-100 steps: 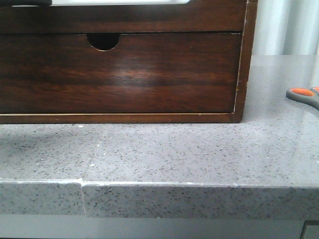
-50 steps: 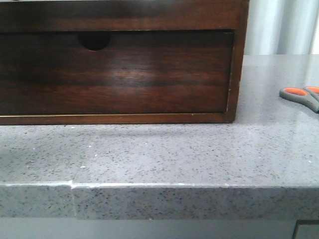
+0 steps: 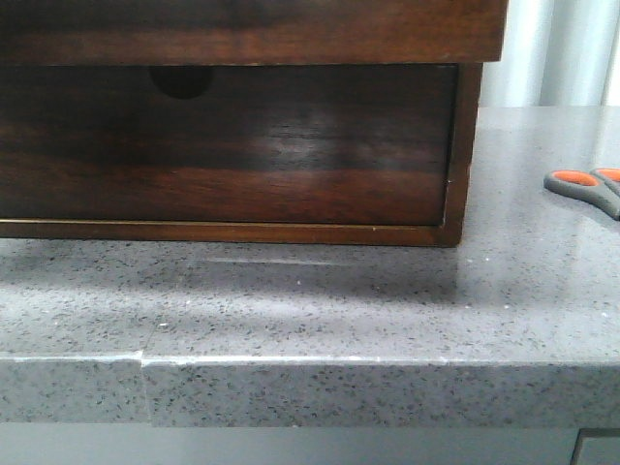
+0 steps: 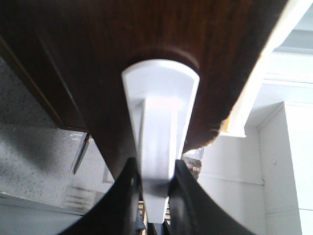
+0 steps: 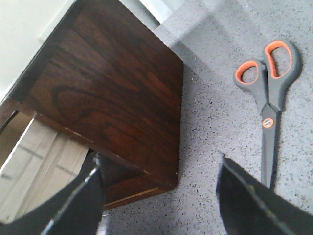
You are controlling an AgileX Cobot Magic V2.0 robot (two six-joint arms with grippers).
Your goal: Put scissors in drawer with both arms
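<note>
The scissors [image 3: 586,186], grey with orange-lined loops, lie flat on the grey counter at the far right; in the right wrist view [image 5: 269,98] they lie shut beside the cabinet. The drawer [image 3: 252,29] is the glossy dark-brown upper front, standing out over the lower front. In the left wrist view my left gripper [image 4: 155,169] is shut on the drawer's white handle [image 4: 159,98], with the whitish strip [image 4: 264,63] along the front's edge. My right gripper [image 5: 159,159] is open and empty above the cabinet's corner, left of the scissors. Neither gripper shows in the front view.
The dark wood cabinet [image 3: 465,145] stands on the speckled grey counter [image 3: 320,300]. Its lower front has a half-round finger notch [image 3: 181,81], now in shadow. The counter's front edge [image 3: 320,360] is close to the camera. The drawer's pale inside [image 5: 34,161] shows in the right wrist view.
The upper drawer front has come out toward the camera and now overhangs and shades the lower front. The scissors have not moved on the counter.
</note>
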